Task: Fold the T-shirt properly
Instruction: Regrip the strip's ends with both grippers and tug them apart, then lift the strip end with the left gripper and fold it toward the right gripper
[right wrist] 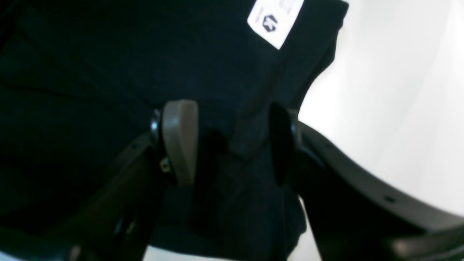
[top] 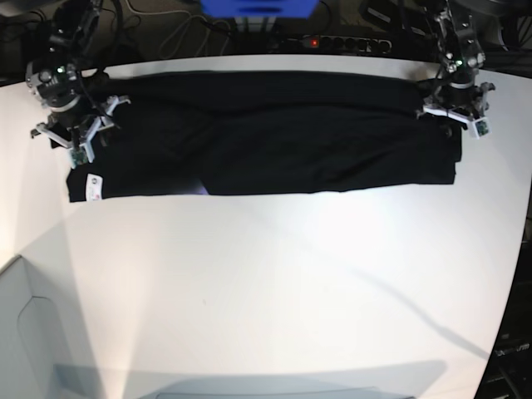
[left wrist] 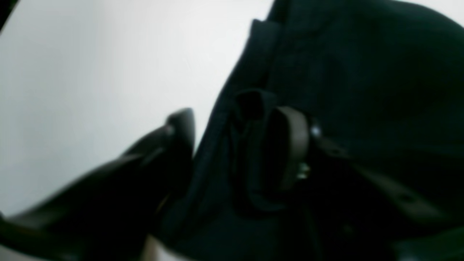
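Black cloth, the T-shirt (top: 266,133) lies as a long folded band across the upper part of the white table (top: 274,283), white tag (top: 93,186) at its lower left corner; each arm sits at one short end, seemingly so both ends can rise together; the right gripper (right wrist: 232,143) stands spread around a cloth ridge, while the left gripper (left wrist: 241,145) straddles a bunched edge, grip uncertain
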Robot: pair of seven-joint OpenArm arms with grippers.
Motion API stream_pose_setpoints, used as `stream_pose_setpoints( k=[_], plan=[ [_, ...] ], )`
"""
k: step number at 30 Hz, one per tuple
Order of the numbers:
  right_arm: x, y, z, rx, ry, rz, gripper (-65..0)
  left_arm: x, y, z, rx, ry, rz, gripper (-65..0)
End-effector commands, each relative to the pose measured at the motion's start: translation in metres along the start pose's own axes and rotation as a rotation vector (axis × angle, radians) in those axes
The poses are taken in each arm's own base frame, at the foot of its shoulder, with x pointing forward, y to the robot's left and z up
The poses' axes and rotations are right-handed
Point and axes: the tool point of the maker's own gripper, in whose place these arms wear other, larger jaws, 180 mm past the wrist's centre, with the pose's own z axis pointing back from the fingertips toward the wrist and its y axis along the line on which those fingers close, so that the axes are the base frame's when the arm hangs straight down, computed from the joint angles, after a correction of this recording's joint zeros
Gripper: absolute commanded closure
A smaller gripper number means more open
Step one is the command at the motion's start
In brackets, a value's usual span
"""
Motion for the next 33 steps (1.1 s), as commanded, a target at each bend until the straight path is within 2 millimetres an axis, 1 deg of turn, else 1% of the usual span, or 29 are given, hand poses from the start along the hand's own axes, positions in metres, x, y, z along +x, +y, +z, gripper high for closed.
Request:
stream_pose_setpoints(
  k=[1, 5, 7, 8, 10, 12, 13, 15, 17, 19, 21, 23, 27, 29, 33],
  plan=[
    [0.009, -0.005, 0.004, -0.007, -0.037, 0.016, -32.1, -0.032, 0.006, 0.002, 0.021, 0.13, -0.011, -23.7],
    [0.01, -0.005, 0.004, -0.007, -0.038, 0.016, -32.1, -0.039, -0.009, 0.001, -0.081, 0.149, 0.032, -23.0],
    [0.011, -0.004, 0.003, -0.003, -0.039, 0.018, -32.1, -0.041, -0.011, 0.001, -0.1, 0.154, 0.028, -22.2],
    [0.011, -0.004, 0.003, -0.004, -0.041, 0.018, -32.1, -0.041, -0.011, 0.001, -0.1, 0.154, 0.028, -20.1],
    [0.011, -0.004, 0.003, -0.003, -0.041, 0.019, -32.1, -0.041, -0.013, 0.001, -0.107, 0.153, 0.033, -12.9],
    [0.011, -0.004, 0.003, -0.003, -0.041, 0.019, -32.1, -0.04, -0.012, 0.001, -0.104, 0.151, 0.034, -1.9],
    [0.012, -0.004, 0.003, -0.003, -0.043, 0.019, -32.1, -0.041, -0.012, 0.001, -0.103, 0.154, 0.035, 0.0],
    [0.012, -0.004, 0.003, -0.003, -0.044, 0.019, -32.1, -0.039, -0.012, 0.001, -0.103, 0.149, 0.035, -1.0],
    [0.012, -0.005, 0.003, -0.005, -0.043, 0.018, -32.1, -0.036, -0.013, 0.002, -0.107, 0.14, 0.033, 0.0],
    [0.011, -0.005, 0.003, -0.007, -0.043, 0.017, -32.1, -0.026, -0.017, 0.005, -0.117, 0.112, 0.025, 0.0],
    [0.011, -0.006, 0.003, -0.008, -0.043, 0.016, -32.1, -0.005, -0.027, 0.012, -0.141, 0.057, 0.015, 0.0],
    [0.011, -0.006, 0.003, -0.008, -0.043, 0.016, -32.1, 0.018, -0.029, 0.026, -0.147, -0.009, -0.002, 0.0],
    [0.011, -0.005, 0.003, -0.007, -0.043, 0.017, -32.1, 0.066, -0.049, 0.055, -0.18, -0.157, -0.008, 0.0],
    [0.012, -0.004, 0.003, -0.003, -0.044, 0.017, -32.1, 0.084, -0.061, 0.067, -0.207, -0.213, -0.019, 0.0],
    [0.012, -0.003, 0.003, -0.003, -0.044, 0.014, -32.1, 0.093, -0.072, 0.078, -0.228, -0.246, -0.008, 0.0]
  ],
)
